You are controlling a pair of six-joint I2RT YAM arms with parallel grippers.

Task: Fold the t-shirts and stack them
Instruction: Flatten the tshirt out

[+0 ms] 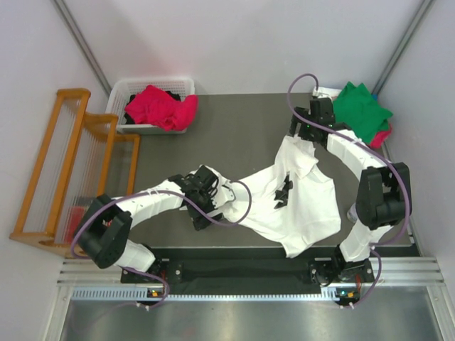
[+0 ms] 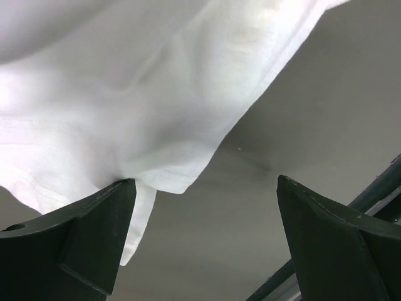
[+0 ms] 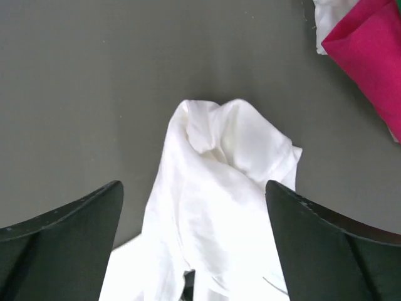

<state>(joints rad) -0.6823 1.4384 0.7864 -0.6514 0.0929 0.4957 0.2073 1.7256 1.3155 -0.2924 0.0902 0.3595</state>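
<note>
White t-shirt [image 1: 302, 206] was spotted sprawled over the middle of the table [image 1: 234, 121], stretched on a slant from near-left to far-right, so its long axis ran pretty much from one arm to the other. At the near-left sleeve end the left gripper [image 2: 203, 182] was held with jaws spread wide. A hem looked to be brushing one finger, but nothing was pinched. Over the far-right end the right gripper [image 3: 193, 185] was also spread wide, and a bunched knob of cloth was lying on the table between its fingers, not gripped. So each end was covered by its nearer arm. A folded green t-shirt [image 1: 361, 106] was stacked on a crimson t-shirt [image 1: 384, 135] just beyond the right gripper, and more crimson cloth [image 1: 160, 106] was heaped in the basket [image 1: 135, 89] far left. Both ends would probably need to be grabbed before any fold could be made
</note>
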